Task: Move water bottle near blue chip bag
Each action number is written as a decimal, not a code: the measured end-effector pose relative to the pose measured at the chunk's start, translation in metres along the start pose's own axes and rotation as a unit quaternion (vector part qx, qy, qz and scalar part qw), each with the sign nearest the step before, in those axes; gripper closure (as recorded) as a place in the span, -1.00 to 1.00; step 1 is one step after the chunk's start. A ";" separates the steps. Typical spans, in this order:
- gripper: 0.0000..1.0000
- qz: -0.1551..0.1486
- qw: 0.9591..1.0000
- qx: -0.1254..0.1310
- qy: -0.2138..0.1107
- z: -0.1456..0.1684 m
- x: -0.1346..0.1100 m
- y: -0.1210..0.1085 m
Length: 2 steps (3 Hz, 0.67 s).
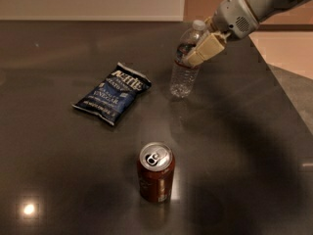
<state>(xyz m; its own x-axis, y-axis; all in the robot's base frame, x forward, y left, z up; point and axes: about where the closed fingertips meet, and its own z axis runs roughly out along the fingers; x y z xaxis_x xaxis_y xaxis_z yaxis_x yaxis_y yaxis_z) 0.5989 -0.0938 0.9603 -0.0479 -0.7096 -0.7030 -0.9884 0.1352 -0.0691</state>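
Observation:
The water bottle (183, 75) is a clear plastic bottle with a white cap, held a little tilted just above the dark table (58, 170), right of centre at the back. My gripper (195, 53) comes in from the upper right and is shut on the bottle's upper part. The blue chip bag (113, 93) lies flat to the left of the bottle, a short gap apart from it.
A brown soda can (155, 173) stands upright in front, below the bag and bottle. The table's right edge (283, 106) runs diagonally past the arm, with pale floor beyond it. A wall lies behind the table's far edge.

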 end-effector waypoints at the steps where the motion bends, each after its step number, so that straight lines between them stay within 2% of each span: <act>1: 1.00 -0.018 0.999 -0.027 -0.001 0.021 -0.013 0.016; 2: 1.00 -0.033 0.998 -0.048 0.002 0.038 -0.021 0.028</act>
<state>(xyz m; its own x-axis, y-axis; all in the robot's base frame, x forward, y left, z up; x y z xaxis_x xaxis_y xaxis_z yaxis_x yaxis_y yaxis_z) 0.5774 -0.0481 0.9462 0.0172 -0.7179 -0.6959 -0.9986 0.0218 -0.0473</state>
